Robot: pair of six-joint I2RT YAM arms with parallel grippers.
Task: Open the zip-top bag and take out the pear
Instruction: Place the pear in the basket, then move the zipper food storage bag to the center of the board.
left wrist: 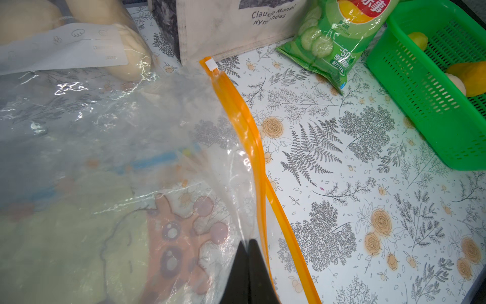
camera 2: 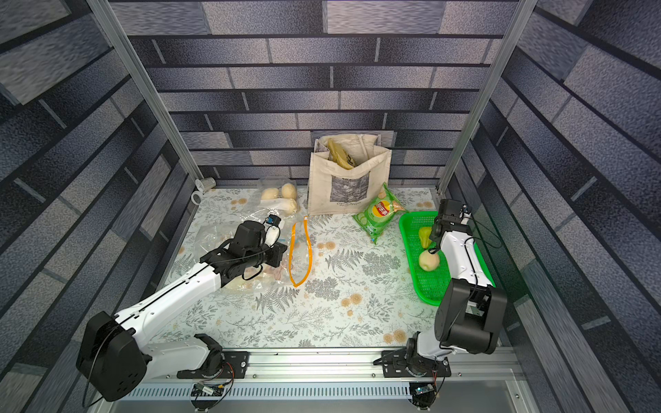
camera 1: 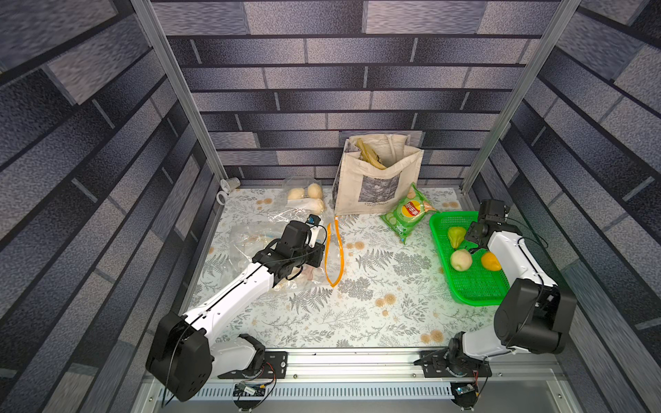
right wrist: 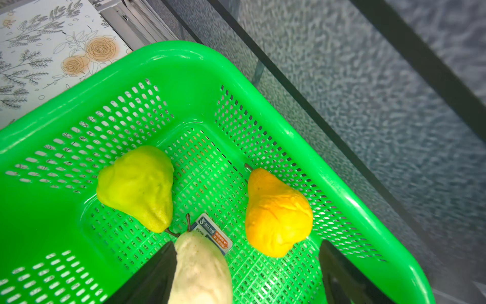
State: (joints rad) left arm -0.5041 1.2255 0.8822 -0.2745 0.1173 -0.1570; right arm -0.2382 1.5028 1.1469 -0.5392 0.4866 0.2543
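Counter (camera 1: 375, 304) printed with ferns and flowers, seen from above, with 2 robot arms. The left gripper (left wrist: 248, 252) is closed, pinching the clear plastic of the zip-top bag (left wrist: 184, 147) just beside its orange zip strip (left wrist: 249, 131), whose 2 sides stand parted into a loop in both top views. The right gripper (right wrist: 246, 244) hangs wide open above a green basket (right wrist: 184, 60) on the right side. A pale pear (right wrist: 200, 271) lies in the basket below its fingers, with a green pear (right wrist: 136, 184) and an orange pear (right wrist: 276, 213) near.
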